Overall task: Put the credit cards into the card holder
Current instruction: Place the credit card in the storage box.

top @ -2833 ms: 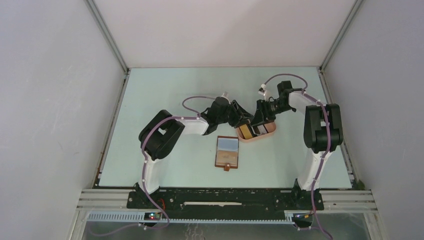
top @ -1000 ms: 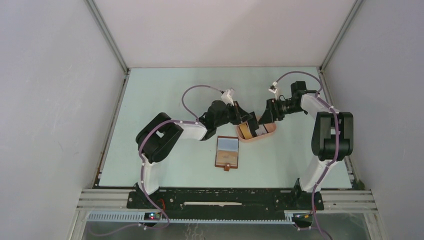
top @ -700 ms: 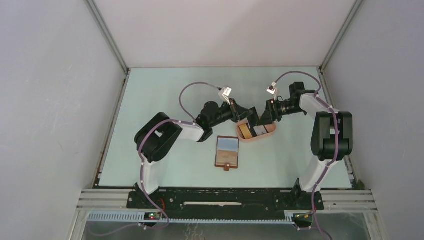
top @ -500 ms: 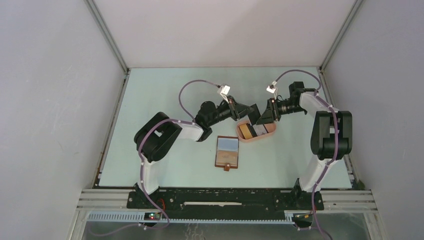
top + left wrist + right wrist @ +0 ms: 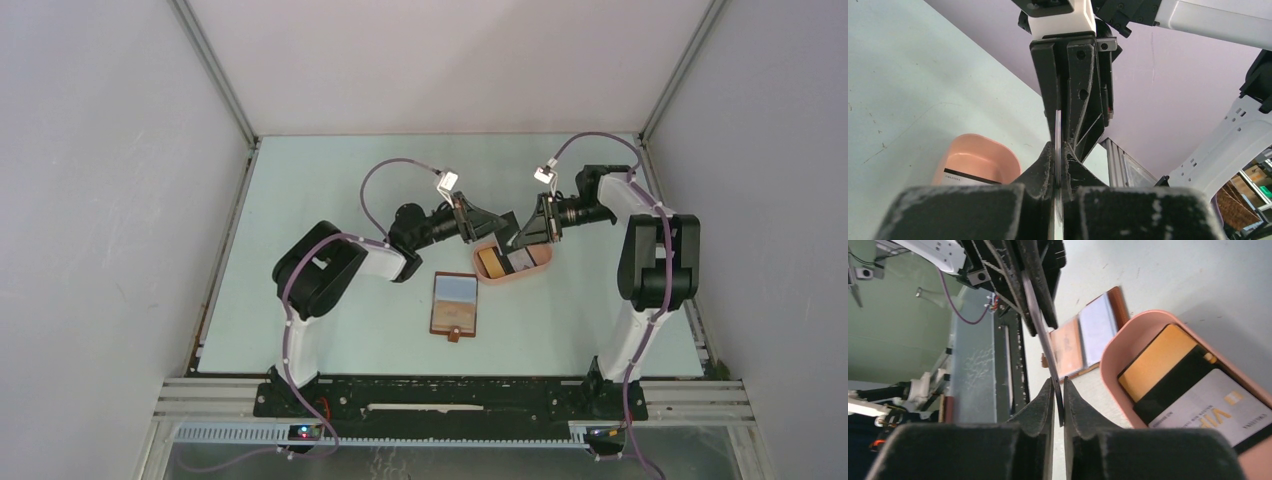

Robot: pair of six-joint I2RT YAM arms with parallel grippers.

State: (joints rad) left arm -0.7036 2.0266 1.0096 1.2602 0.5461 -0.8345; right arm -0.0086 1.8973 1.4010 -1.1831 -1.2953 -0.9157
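Since the earlier view the dark credit card (image 5: 1044,340) has risen off the pink tray (image 5: 545,262), held edge-on. The left pincer (image 5: 1058,150) and right pincer (image 5: 1058,390) are each clamped tight on opposite ends. It looks light, stiff and slick, so it is best pinched across its flat faces. The other cards (image 5: 1168,385) lie in the tray, and the card holder (image 5: 456,304) lies open on the desk (image 5: 340,180).
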